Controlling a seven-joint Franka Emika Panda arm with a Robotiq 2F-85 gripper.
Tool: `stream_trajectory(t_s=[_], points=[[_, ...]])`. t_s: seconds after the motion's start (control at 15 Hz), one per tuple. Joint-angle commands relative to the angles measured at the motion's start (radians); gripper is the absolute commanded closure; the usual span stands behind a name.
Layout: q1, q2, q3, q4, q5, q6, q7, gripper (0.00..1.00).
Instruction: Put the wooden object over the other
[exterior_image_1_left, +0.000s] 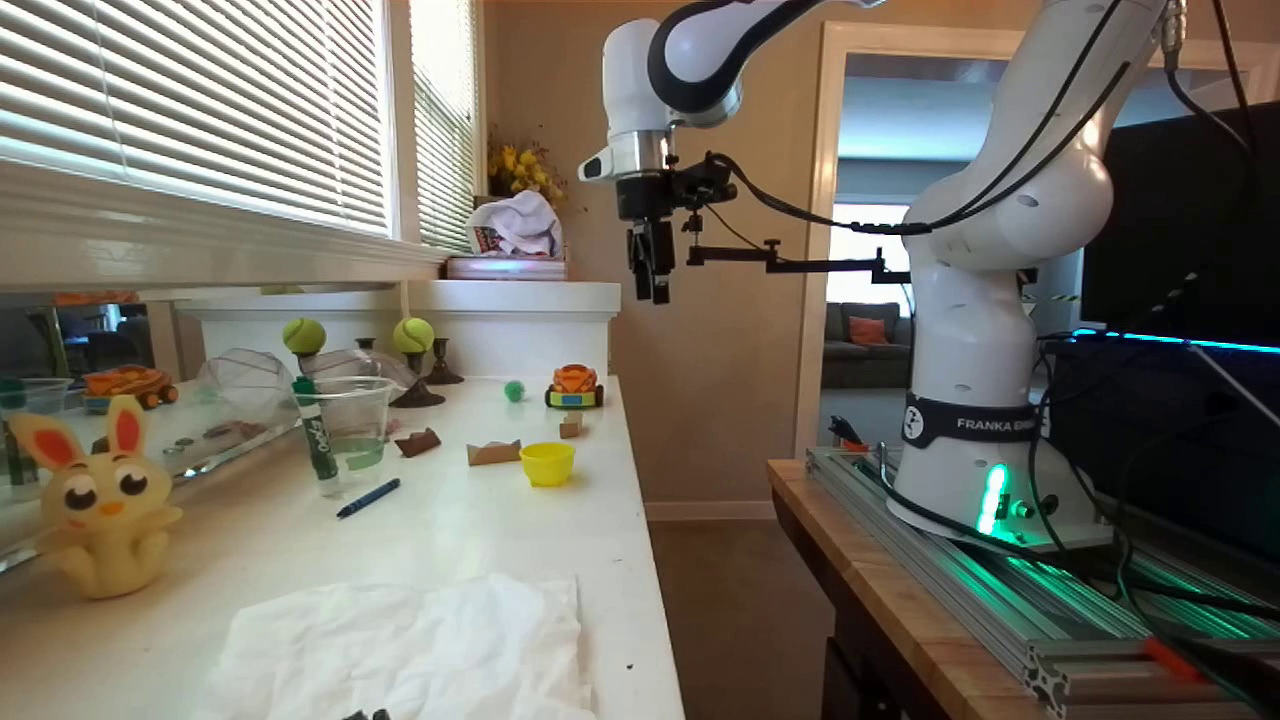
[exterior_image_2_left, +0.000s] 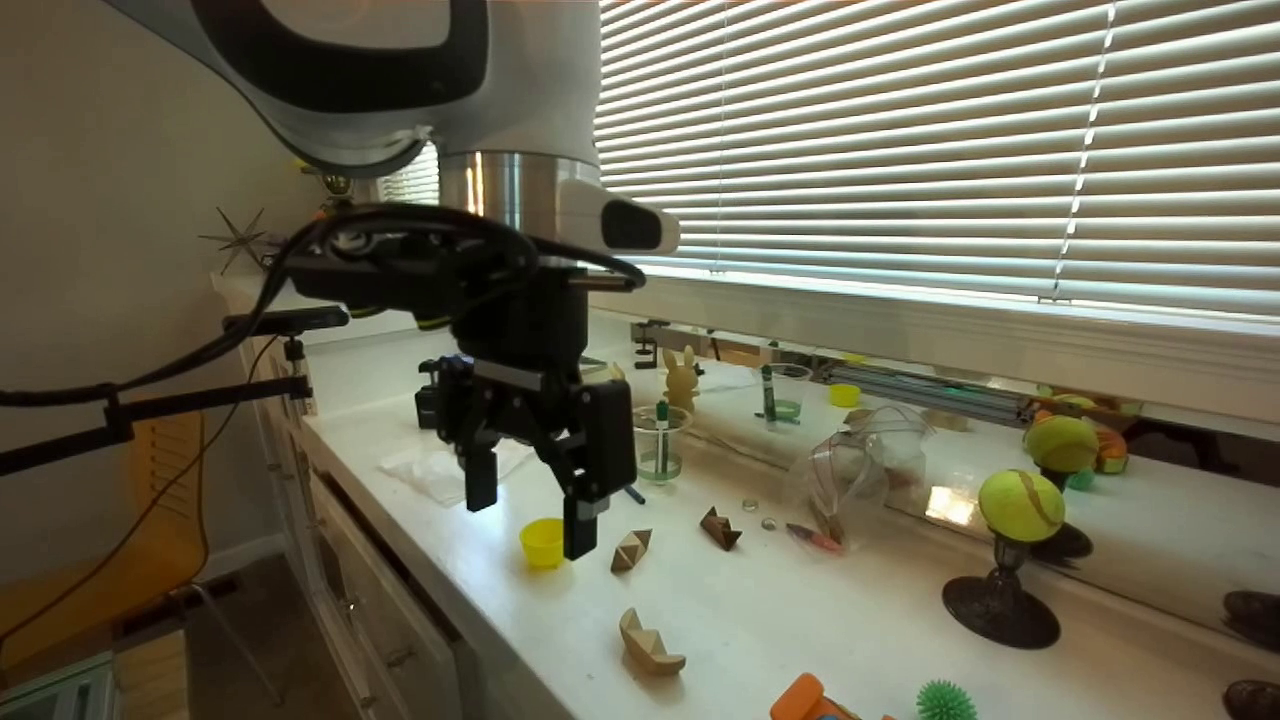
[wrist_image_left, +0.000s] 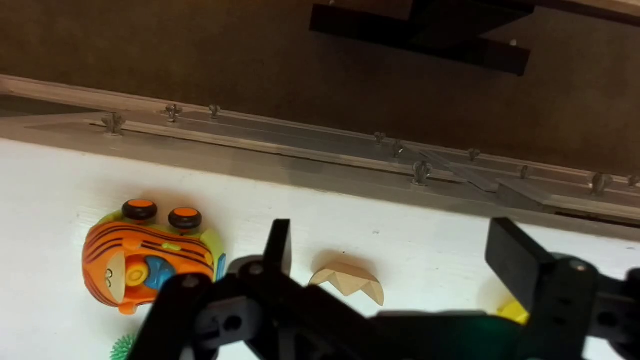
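Arm (exterior_image_1_left: 705, 55) bent, ptg dn | jaws spread, abv counter (exterior_image_1_left: 450, 545) lvl | wood pc (wrist_image_left: 351, 278) below

A home — sofa (exterior_image_1_left: 855, 368), window blinds (exterior_image_1_left: 220, 110), flowers (exterior_image_1_left: 522, 170).

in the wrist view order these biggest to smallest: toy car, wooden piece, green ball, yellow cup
1. toy car, largest
2. wooden piece
Not ranked: green ball and yellow cup, each only partly visible.

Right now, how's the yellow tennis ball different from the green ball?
The tennis ball is bigger; the green ball is smaller. The tennis ball sits on a dark stand; the green ball lies on the counter. The green ball is spiky, but the tennis ball isn't. Both are round.
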Motion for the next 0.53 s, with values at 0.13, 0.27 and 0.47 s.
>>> stream_trajectory(t_s=[0.13,0.27,0.47], points=[[-0.01,0.001,0.01,0.001,0.005,-0.001,-0.004,0.0],[-0.01,0.001,0.01,0.001,0.005,-0.001,-0.004,0.0],[-0.004,0.01,0.007,0.014,0.021,-0.006,-0.007,0.0]])
